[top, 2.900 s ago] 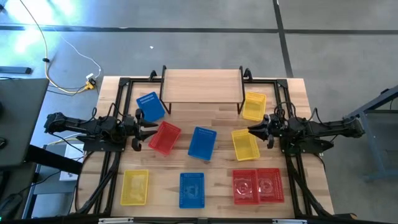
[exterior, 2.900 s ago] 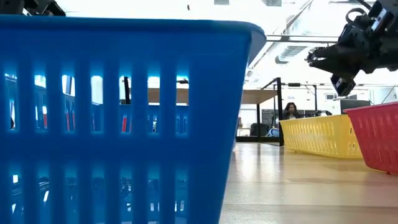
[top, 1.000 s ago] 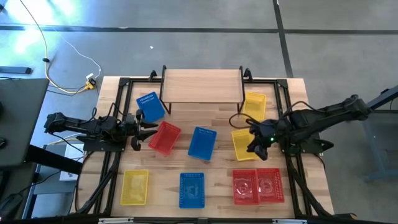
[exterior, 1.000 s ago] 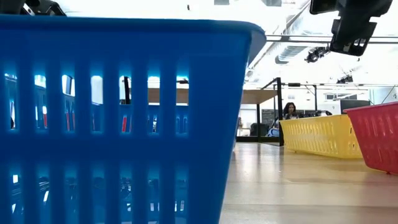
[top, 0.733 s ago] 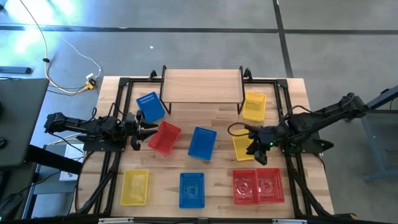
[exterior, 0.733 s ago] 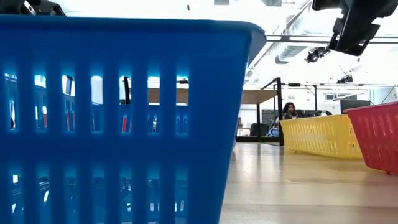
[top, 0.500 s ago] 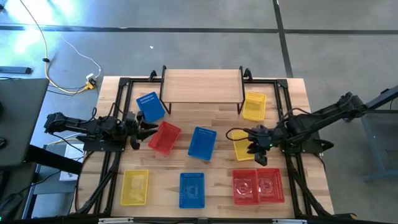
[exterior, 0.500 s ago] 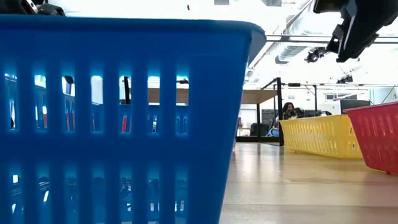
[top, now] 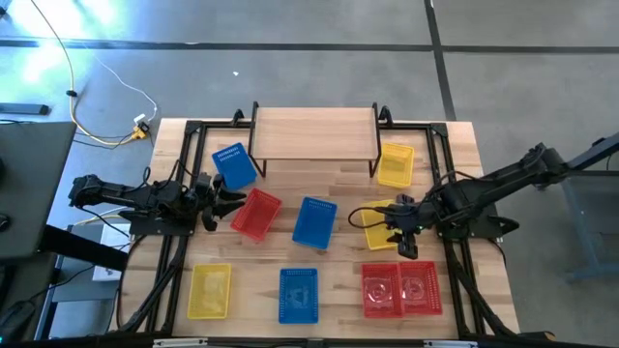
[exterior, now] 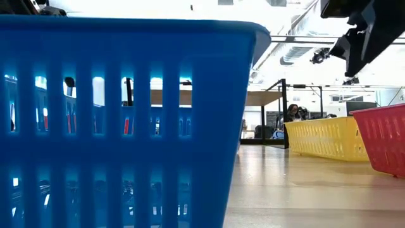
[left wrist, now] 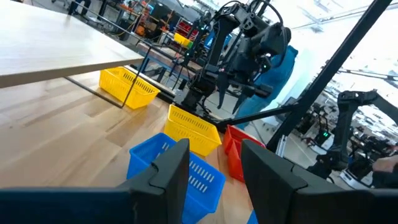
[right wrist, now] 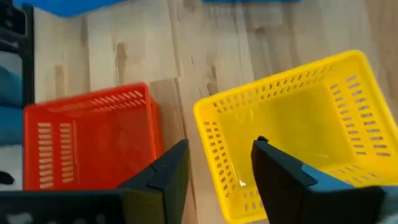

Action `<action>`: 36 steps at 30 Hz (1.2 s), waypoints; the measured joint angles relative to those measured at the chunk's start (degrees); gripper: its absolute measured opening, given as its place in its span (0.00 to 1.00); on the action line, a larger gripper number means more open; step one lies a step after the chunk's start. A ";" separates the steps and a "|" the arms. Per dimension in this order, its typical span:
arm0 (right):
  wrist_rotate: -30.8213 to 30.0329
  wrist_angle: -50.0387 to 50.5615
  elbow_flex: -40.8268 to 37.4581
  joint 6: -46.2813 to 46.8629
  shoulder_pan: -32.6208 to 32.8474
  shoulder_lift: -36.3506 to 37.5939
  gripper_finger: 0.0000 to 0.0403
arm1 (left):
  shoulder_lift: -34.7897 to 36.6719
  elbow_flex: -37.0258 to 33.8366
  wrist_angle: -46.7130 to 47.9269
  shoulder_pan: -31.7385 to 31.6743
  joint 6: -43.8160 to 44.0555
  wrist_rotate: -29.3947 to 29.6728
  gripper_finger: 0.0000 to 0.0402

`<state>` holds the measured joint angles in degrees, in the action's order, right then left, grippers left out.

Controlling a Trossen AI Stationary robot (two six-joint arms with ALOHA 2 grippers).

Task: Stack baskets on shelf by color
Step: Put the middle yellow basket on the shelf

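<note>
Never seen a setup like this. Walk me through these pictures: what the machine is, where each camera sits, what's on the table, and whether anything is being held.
Two dark robot arms work at a wooden table. One camera looks straight down, one sits at tabletop level behind a blue basket, and one rides on each wrist. From above, nine plastic baskets lie scattered, three each of blue, red and yellow, in front of a low wooden shelf with nothing on it. The right gripper hangs open over a yellow basket, its fingers straddling one wall in the wrist view, but not gripping. The left gripper waits open beside a red basket. Nothing is held.
</note>
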<state>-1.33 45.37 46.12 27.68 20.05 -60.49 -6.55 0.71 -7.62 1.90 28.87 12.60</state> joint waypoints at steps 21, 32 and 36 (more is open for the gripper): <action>6.04 -0.19 -0.08 -3.72 0.00 -19.03 0.41 | 0.00 0.00 0.01 0.01 -0.38 0.68 0.33; 6.17 0.06 -0.10 -1.12 0.00 -23.81 0.10 | 0.00 0.00 0.00 -0.01 -0.36 0.97 0.33; 6.26 -0.03 -0.10 2.14 0.00 -22.18 0.04 | -0.02 0.00 0.00 -0.01 -0.51 1.55 0.33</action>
<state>4.93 45.34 46.02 29.83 20.05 -82.67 -6.57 0.71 -7.62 1.89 28.36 14.15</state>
